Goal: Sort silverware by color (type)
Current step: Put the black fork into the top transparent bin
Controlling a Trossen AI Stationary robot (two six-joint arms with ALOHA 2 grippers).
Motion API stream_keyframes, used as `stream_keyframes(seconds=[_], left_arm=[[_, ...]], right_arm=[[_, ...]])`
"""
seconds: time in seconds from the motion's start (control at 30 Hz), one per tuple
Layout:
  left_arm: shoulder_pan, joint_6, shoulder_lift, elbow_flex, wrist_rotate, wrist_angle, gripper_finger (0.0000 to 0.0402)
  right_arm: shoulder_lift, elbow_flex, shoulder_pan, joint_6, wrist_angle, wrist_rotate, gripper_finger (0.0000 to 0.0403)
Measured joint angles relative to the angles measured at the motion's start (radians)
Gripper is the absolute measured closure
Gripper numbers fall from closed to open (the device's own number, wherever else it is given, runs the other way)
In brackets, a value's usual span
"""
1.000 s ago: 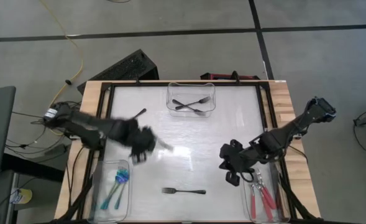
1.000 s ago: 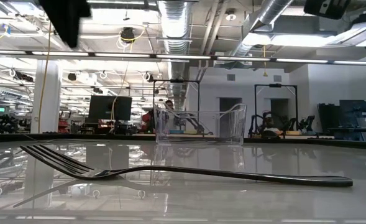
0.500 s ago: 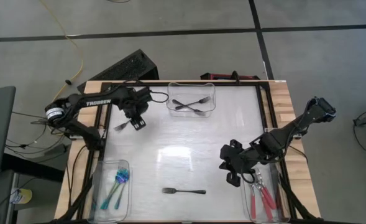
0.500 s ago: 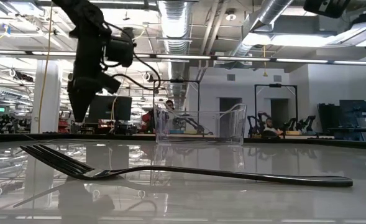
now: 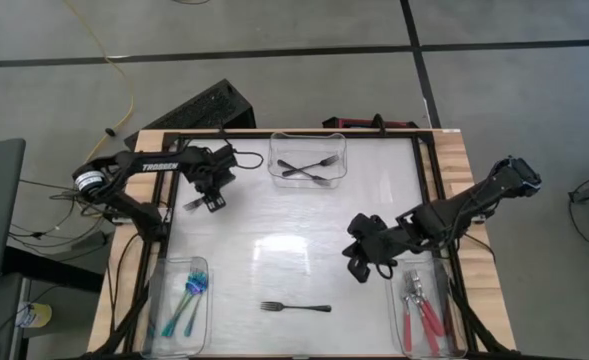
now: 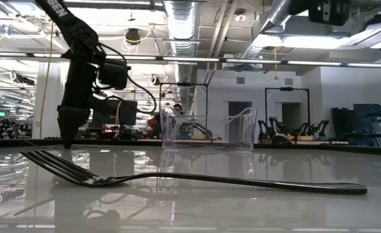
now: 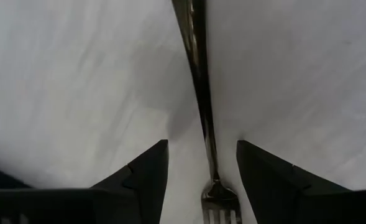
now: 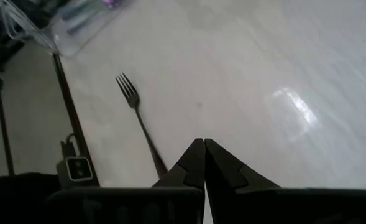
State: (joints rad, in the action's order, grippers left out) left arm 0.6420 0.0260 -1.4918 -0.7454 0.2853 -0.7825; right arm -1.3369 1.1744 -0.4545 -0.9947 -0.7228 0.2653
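Most silverware looks sorted into bins (image 5: 309, 140). Two dark forks remain: one (image 5: 296, 307) near the front edge, below the right gripper (image 5: 358, 262), jaws together. The left gripper (image 5: 211, 198), jaws apart, straddles the other fork (image 7: 198, 93), probably not yet gripping it.

Bright overhead light glares off the glossy table (image 5: 274, 245); wrist views slightly soft.

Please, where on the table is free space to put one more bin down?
The middle of the table is bare, between the clear bin at the far edge, the right gripper and the dark fork near the front. The far left is crowded: left gripper over a fork.
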Motion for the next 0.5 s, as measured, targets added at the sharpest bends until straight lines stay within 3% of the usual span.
stream_keyframes(seconds=[0.23, 0.43, 0.5], left_arm=[[0.046, -0.041, 0.004, 0.034, -0.089, 0.022, 0.0245], [0.048, -0.049, 0.003, 0.035, -0.129, 0.022, 0.0368], [0.048, -0.041, 0.006, 0.035, -0.132, 0.023, 0.039]], right_arm=[[0.0, 0.0, -0.001, -0.001, 0.029, 0.0, 0.0376], [0.0, 0.0, -0.009, -0.003, 0.028, 0.0, 0.0376], [0.0, 0.0, -0.011, 0.002, 0.028, -0.004, 0.0376]])
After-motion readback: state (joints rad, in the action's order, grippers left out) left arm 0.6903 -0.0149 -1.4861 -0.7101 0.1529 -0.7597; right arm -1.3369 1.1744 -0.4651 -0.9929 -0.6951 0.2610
